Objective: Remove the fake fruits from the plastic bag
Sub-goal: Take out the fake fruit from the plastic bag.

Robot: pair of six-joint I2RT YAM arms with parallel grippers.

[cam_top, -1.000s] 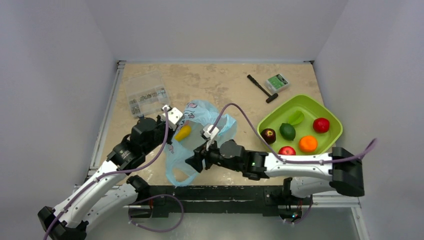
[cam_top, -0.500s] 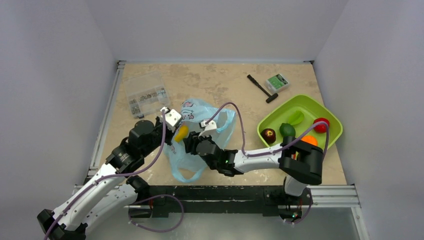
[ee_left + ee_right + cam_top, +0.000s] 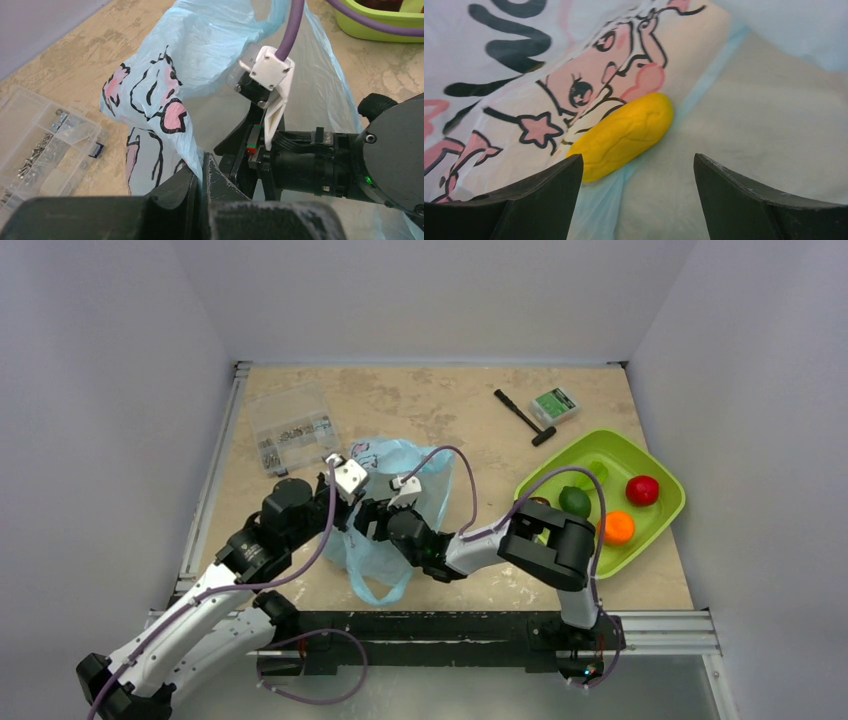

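The light-blue plastic bag (image 3: 400, 480) lies left of the table's middle. My left gripper (image 3: 343, 508) is shut on the bag's printed edge (image 3: 192, 150) and holds the mouth up. My right gripper (image 3: 364, 524) is open and reaches into the bag. In the right wrist view the yellow oblong fruit (image 3: 624, 135) lies on the bag's inner floor, just ahead of the left finger (image 3: 544, 192), and the gripper (image 3: 639, 172) holds nothing. The yellow fruit is hidden in the top view. A dark green fruit (image 3: 574, 501), a red one (image 3: 642, 489) and an orange one (image 3: 618, 528) lie in the lime-green tray (image 3: 662, 515).
A clear compartment box (image 3: 292, 430) stands at the back left, also seen in the left wrist view (image 3: 45, 145). A black tool (image 3: 525, 417) and a small green box (image 3: 554, 404) lie at the back right. The right forearm (image 3: 545, 540) crosses in front of the tray.
My right gripper has moved left and forward into the bag's mouth, up to the yellow fruit. My left gripper has kept hold of the bag's edge.
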